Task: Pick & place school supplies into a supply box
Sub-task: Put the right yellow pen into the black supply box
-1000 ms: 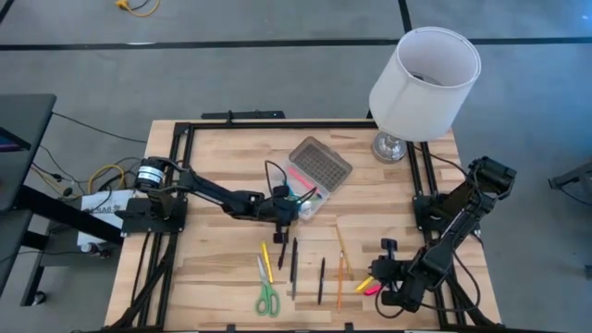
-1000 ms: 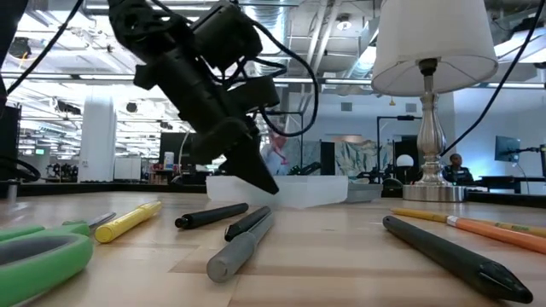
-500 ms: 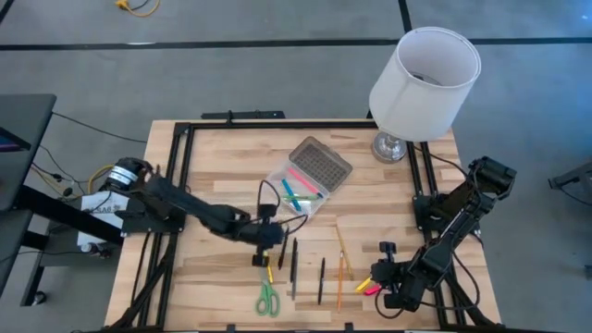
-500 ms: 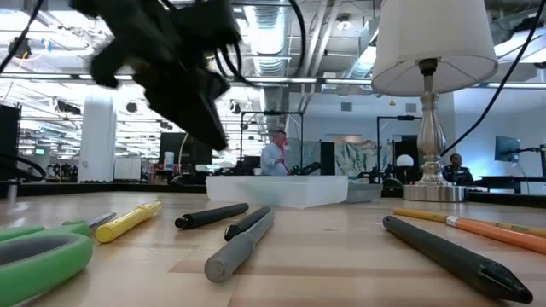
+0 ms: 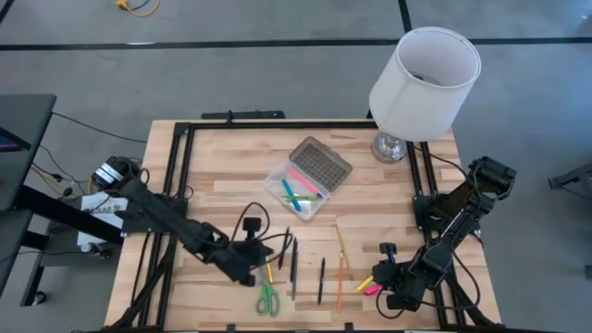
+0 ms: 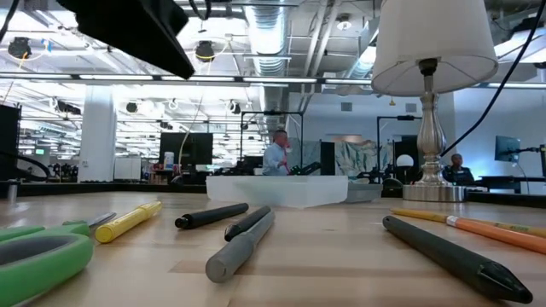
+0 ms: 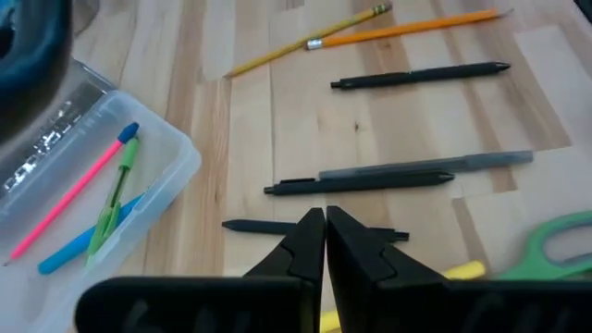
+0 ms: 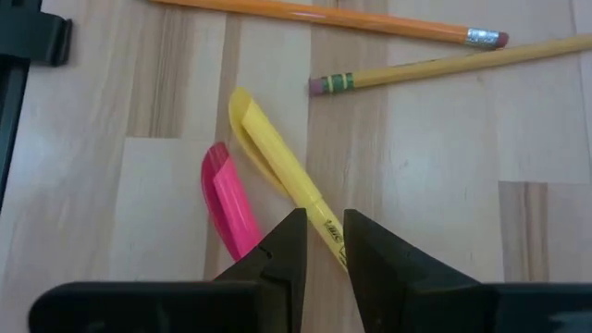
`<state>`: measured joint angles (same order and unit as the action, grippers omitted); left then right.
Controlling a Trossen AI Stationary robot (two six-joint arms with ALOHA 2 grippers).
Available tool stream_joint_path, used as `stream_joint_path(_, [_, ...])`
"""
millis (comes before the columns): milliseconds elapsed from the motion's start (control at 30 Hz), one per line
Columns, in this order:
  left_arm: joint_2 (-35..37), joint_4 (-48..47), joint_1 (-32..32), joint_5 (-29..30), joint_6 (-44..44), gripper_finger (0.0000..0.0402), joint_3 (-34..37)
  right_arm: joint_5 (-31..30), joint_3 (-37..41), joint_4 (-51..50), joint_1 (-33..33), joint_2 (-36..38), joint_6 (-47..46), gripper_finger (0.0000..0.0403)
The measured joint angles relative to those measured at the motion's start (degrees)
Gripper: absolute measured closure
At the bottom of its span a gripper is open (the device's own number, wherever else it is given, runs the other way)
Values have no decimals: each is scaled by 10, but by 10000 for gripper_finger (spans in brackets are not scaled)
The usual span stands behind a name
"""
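Left gripper (image 7: pixel 325 242), fingers pressed together and empty, hovers above the black pen (image 7: pixel 314 228). Light, stiff, likely to roll; pinch mid-barrel

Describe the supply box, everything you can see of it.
The supply box is a small clear plastic tray, open, with its grey dot-textured lid hinged back flat on the table. It lies mid-table, angled, near the lamp base. Inside lie a pink pen, a green one and a blue one. Neither gripper touches it.

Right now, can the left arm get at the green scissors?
Probably yes. The left tool, shut and empty, sits just above the green scissors, and only a yellow marker lies between. It must open first.
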<state>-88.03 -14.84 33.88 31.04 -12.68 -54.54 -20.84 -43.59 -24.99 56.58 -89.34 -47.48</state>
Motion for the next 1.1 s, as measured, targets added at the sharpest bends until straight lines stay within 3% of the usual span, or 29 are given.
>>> stream_joint_path(533, [0,-11,70,89,-44,393,0,2,0,2,-1,0,60,335])
stream_joint_path(833, [0,-23,74,101,-66,393,0,32,-3,38,-21,-72,70,335])
stream_joint_path(1100, [0,-22,74,105,-68,393,0,40,-3,18,-28,-72,45,336])
